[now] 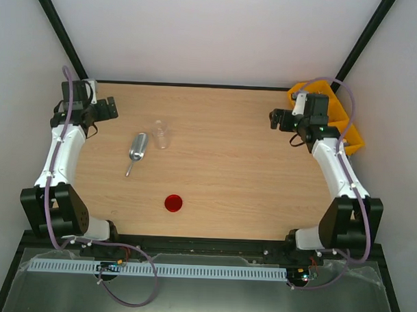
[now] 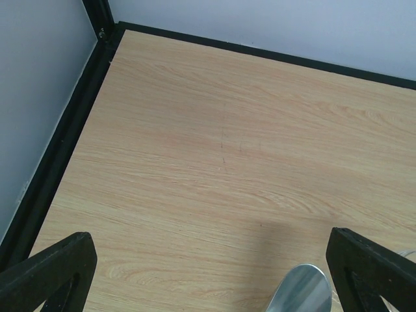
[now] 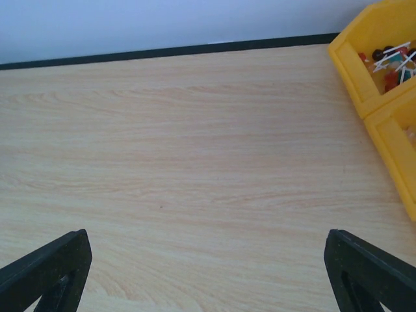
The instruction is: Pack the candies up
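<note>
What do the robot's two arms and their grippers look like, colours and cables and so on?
Both the left arm and right arm have white curved shells between chunky black joints and black bases. A lilac-grey cable loops along each one. The left gripper and right gripper are black, with blunt wedge-shaped fingers. No markings are legible.

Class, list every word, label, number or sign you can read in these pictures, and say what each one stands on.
None. No readable text shows on the scoop, the cup, the red lid, the yellow bins or the table.
</note>
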Available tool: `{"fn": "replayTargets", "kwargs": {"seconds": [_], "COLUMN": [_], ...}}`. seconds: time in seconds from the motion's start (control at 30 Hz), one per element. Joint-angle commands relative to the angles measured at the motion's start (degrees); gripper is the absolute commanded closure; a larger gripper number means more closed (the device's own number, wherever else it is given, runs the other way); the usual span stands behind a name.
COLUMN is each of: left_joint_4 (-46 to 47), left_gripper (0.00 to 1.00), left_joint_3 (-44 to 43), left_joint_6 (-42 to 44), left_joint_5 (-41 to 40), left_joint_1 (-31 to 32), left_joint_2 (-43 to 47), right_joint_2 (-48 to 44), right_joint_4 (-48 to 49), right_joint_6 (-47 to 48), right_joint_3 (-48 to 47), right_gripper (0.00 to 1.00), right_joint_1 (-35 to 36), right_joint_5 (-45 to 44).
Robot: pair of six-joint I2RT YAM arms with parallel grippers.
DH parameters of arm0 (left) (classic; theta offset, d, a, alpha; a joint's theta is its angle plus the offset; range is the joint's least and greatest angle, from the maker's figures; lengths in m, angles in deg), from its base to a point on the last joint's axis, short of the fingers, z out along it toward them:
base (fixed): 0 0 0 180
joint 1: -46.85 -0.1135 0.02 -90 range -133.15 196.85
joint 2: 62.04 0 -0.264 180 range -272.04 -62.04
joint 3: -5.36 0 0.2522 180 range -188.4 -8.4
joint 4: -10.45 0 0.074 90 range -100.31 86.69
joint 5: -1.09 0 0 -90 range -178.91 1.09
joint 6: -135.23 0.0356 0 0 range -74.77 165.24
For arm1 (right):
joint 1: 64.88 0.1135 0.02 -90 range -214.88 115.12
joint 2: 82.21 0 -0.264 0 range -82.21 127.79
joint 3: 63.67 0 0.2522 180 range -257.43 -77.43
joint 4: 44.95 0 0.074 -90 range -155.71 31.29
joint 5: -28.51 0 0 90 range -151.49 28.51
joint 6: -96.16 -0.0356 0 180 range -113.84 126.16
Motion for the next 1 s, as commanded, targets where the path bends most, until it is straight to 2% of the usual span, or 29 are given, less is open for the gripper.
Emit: {"fn": "replayTargets", "kwargs": {"seconds": [0.0, 0.33, 0.5, 0.8, 0.97], "left_joint_4": [-1.6, -3.0, -3.8, -4.4, -4.6], "left_gripper": [0.01, 0.00, 0.01, 0.01, 0.00], "left_joint_3": [-2.5, -3.3, -3.1, -3.3, -3.2], "left_joint_6": [-1.5, -0.3, 1.2, 2.4, 2.9], "left_joint_5": [-0.4, -0.9, -0.9, -0.9, -1.4], "left_joint_1": [-0.5, -1.0, -1.3, -1.4, -1.4], "left_joint_2": [0.2, 1.2, 1.8, 2.9, 3.2], "right_joint_2": [7.4, 29.1, 38.5, 49.1, 52.2], "right_joint_4": [-6.4, -14.8, -17.1, -17.6, -16.7], "right_joint_6": [-2.1, 2.0, 4.1, 6.5, 9.0], "right_joint_3": [-8.5, -31.5, -39.6, -48.1, -49.0], "right_gripper": [0.01, 0.01, 0.01, 0.02, 0.01], "right_joint_1": [-2.0, -8.3, -9.8, -10.3, -10.4], "right_joint_5": [-0.7, -2.8, -4.3, -7.9, -9.5]}}
